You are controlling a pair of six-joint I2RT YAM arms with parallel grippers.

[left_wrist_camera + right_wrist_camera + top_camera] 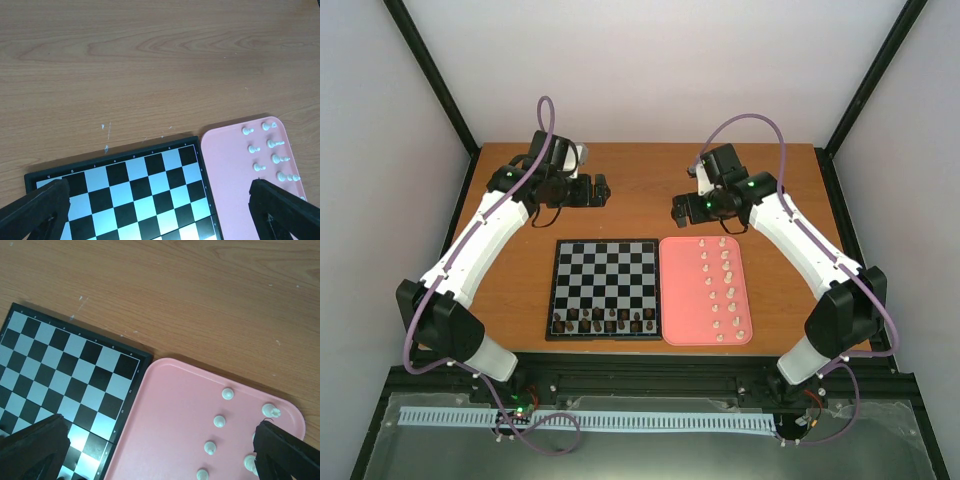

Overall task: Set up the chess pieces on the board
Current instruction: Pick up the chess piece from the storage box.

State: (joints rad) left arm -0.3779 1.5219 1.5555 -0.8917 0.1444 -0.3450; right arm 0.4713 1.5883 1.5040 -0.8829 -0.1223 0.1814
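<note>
The chessboard (605,280) lies left of the table's middle, near the front edge, and its far rows are bare. Several tiny white chess pieces (721,290) stand in two columns on the right part of a pink tray (682,300) beside the board. My left gripper (603,190) hovers open and empty beyond the board's far edge. My right gripper (678,210) hovers open and empty beyond the tray's far edge. The left wrist view shows the board (135,185), the tray (225,190) and white pieces (270,144) between the wide-open left gripper (159,184). The right wrist view shows the board (65,370), the tray (170,420) and white pieces (219,421) under the open right gripper (159,422).
Dark brown pieces (603,321) stand along the board's near rows. The wooden table (640,175) stretches beyond the board and tray. Black frame posts rise at the back corners. A black rail runs along the near edge by the arm bases.
</note>
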